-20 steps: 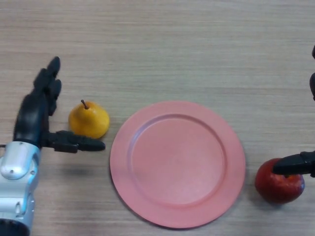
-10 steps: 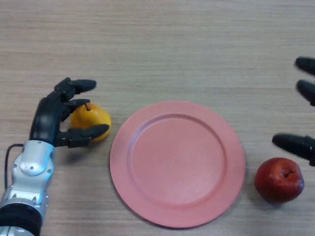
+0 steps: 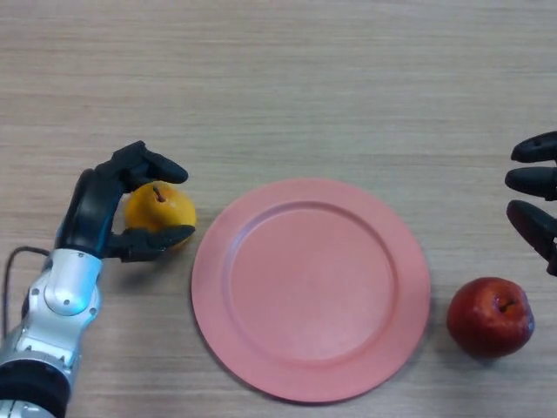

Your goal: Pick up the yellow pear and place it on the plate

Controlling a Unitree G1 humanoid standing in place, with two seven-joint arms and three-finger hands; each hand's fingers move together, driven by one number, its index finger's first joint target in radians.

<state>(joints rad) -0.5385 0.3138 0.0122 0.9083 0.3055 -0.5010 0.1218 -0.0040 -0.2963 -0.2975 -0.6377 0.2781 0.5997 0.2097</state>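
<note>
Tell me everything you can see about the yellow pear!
The pear is small, round and yellow-orange, with smooth skin and a short brown stem poking up. It sits on the wooden table, just left of the pink plate, not on it. The robot's left hand is curled around it: fingers over the top, thumb along the near side.

Far half of table bare, wide passage there. Pink plate fills centre. Narrow gap between plate and yellow pear. Red apple near plate's right rim, right hand beyond it.
</note>
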